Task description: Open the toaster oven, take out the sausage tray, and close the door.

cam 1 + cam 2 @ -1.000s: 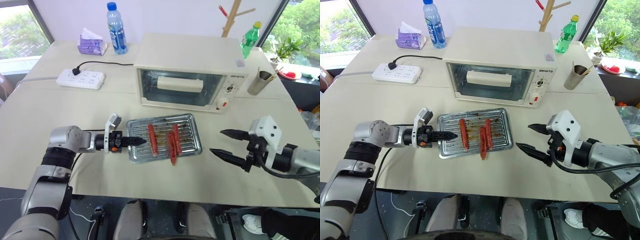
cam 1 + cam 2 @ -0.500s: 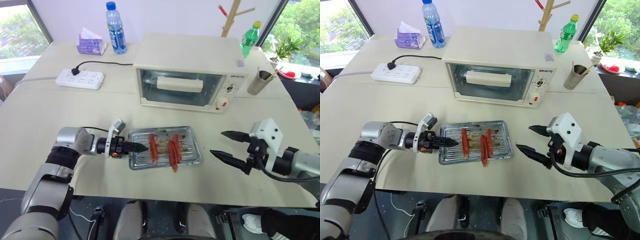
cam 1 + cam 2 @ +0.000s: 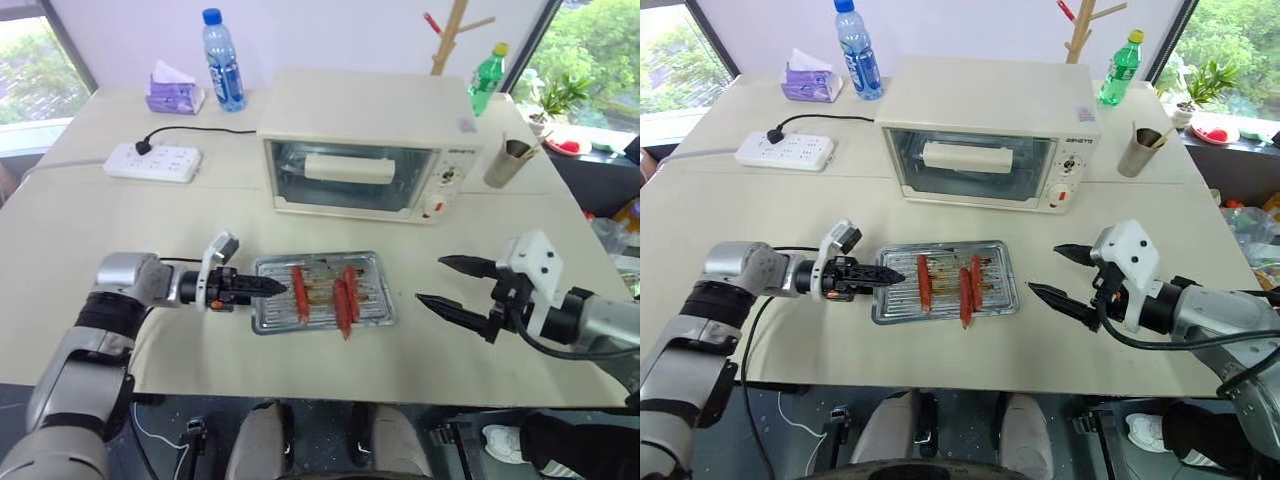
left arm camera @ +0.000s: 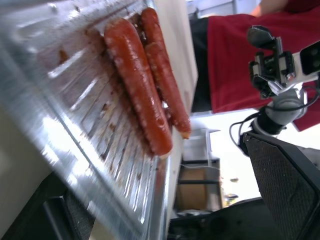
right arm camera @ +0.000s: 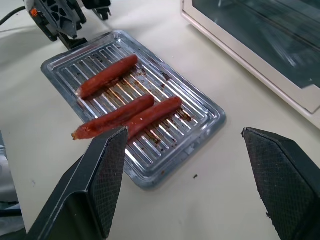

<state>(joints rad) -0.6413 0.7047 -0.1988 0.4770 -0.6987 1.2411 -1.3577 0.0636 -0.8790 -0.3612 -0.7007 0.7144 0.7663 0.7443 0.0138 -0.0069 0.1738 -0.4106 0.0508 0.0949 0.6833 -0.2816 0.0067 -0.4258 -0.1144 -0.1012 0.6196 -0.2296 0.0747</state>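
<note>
Right eye view, sausage tray [image 3: 945, 297] on table, door [image 3: 970, 166] closed.

oven [image 3: 985, 105] panel: small dark brand word showing above the knobs, too small to read
water bottle [image 3: 854, 49]: blue label showing, print unreadable
green bottle [image 3: 1118, 68]: label showing, nothing legible
sticker on oven top [image 3: 1081, 113]: print too small to read
readable text: none showing
</note>
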